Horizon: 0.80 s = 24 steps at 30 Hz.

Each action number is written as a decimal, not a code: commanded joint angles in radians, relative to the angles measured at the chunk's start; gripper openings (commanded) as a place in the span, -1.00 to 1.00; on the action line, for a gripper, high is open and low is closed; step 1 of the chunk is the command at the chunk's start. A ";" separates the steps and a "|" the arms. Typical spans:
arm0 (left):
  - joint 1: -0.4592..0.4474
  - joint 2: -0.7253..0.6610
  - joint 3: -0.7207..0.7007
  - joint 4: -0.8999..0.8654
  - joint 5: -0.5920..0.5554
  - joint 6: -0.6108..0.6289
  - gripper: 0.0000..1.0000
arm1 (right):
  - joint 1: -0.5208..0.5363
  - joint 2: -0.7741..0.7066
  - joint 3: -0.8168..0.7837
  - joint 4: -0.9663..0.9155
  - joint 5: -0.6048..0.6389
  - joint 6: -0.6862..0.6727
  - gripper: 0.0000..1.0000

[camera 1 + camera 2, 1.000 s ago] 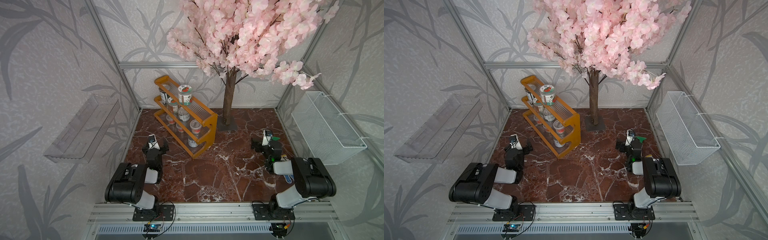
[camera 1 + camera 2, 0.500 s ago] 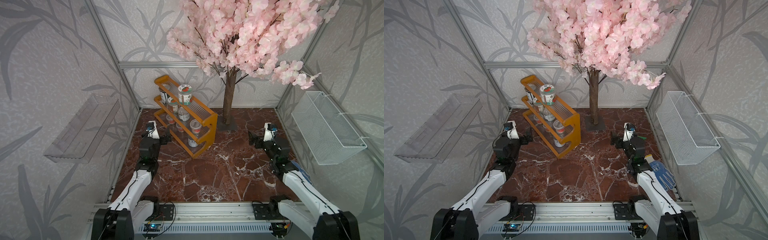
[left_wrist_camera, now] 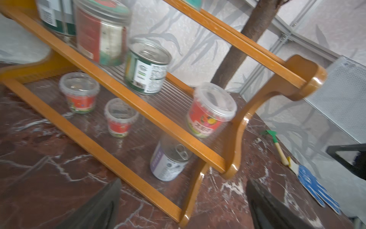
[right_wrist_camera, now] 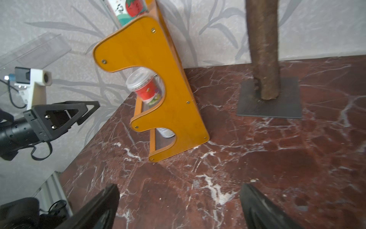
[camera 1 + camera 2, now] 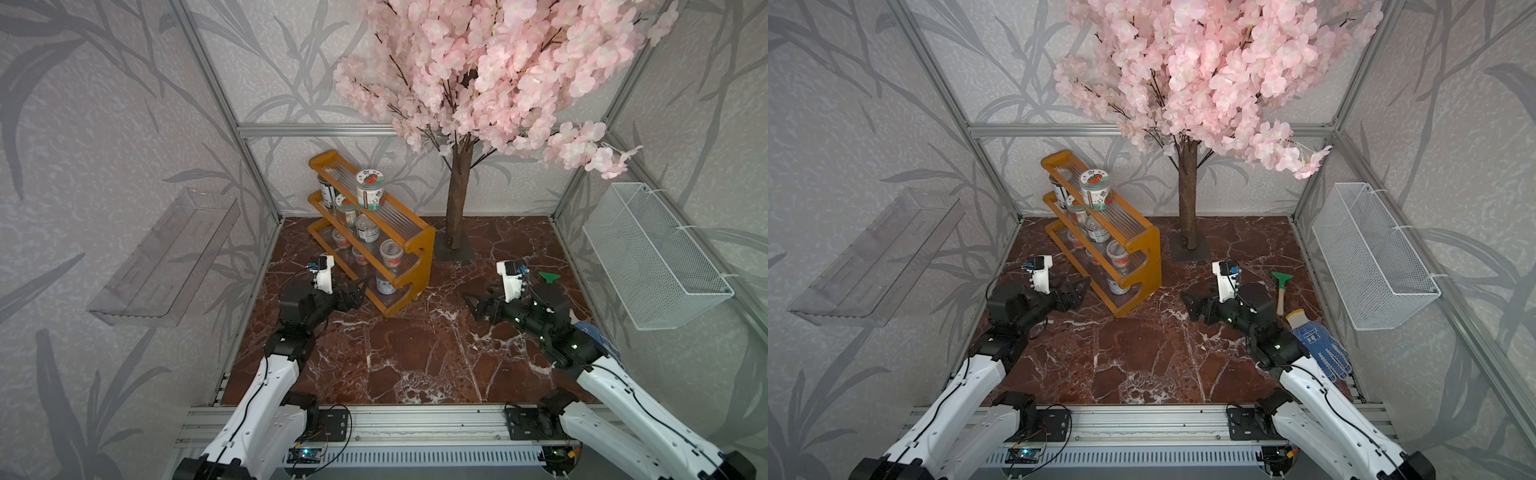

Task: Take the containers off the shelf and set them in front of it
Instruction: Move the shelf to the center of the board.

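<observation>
Floor (image 5: 415, 353) before the shelf (image 5: 422, 253) lies open; front rails (image 3: 138, 107) fence each tier

The jar (image 3: 102, 33) is clipped by the left wrist view's edge and seemingly too blurred to read.

Stands askew on the red marble counter (image 5: 415, 353), near the back left corner: orange-brown wooden shelf (image 5: 420, 257) with three stepped tiers of clear slats. Carries all eight containers, every one upright.

Top tier: only a clear jar (image 5: 370, 189) with a white tomato-picture lid.

Middle tier, in a row: green-labelled tin (image 3: 55, 15), second jar (image 3: 101, 31), another green tin (image 3: 146, 67), red-labelled clear cup (image 3: 210, 111).

Bottom tier: small lidded cup (image 3: 79, 93), smaller cup (image 3: 120, 117), purple-labelled tin (image 3: 170, 160) with pull-tab.
</observation>
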 commanded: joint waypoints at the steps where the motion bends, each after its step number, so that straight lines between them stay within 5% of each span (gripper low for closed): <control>1: -0.074 -0.031 0.011 -0.071 0.033 -0.054 1.00 | 0.138 0.084 0.072 0.010 0.215 0.049 0.98; 9: -0.179 -0.127 -0.009 -0.146 -0.054 -0.149 1.00 | 0.338 0.416 0.310 0.014 0.523 0.091 0.98; 24: -0.175 -0.188 0.040 -0.325 -0.159 -0.119 1.00 | 0.514 0.788 0.709 -0.384 0.849 0.605 0.87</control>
